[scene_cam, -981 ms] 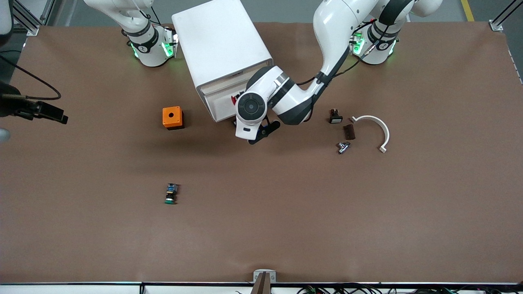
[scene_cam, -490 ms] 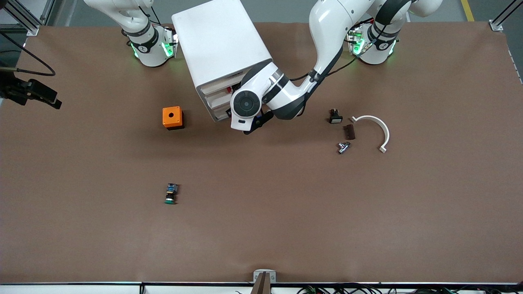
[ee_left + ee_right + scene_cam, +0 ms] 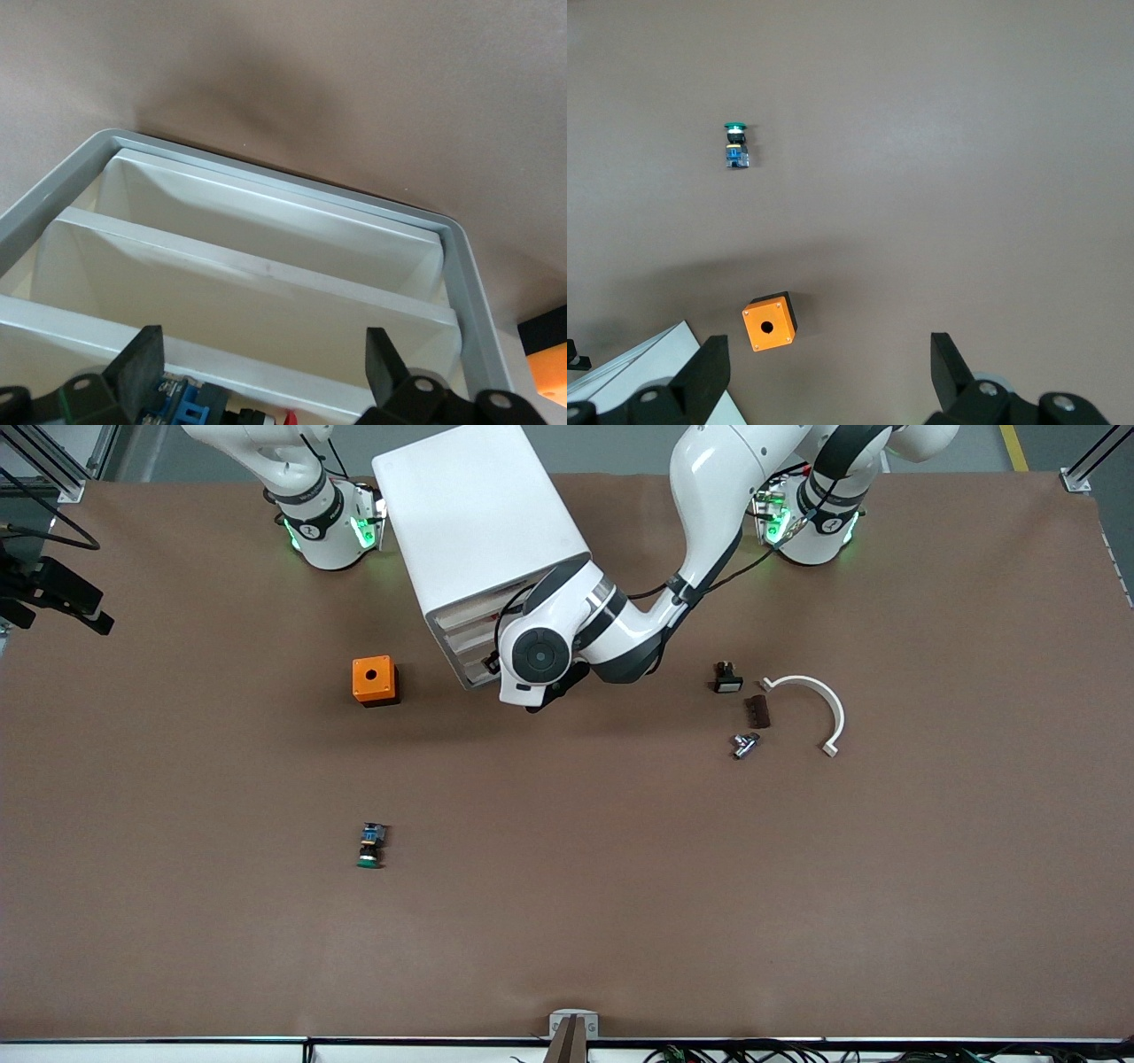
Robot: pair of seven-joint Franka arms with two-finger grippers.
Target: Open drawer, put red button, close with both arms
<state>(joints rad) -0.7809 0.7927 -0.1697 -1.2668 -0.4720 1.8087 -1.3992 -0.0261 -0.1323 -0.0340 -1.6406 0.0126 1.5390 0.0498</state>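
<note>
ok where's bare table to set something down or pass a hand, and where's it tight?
Widest bare patch: nearer the front camera than the green-capped switch. Also bare between the orange box and that switch, and mid-table toward the metal fitting. Crowded: the left gripper, open, at the cabinet front, and the cluster of black switch, brown block, white curved clip. The right gripper hangs open near the table's edge.

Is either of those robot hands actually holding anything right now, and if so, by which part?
Nothing is held. The left gripper has its fingers open at the drawer, with the red button lying inside. The right gripper waits open over the table.
</note>
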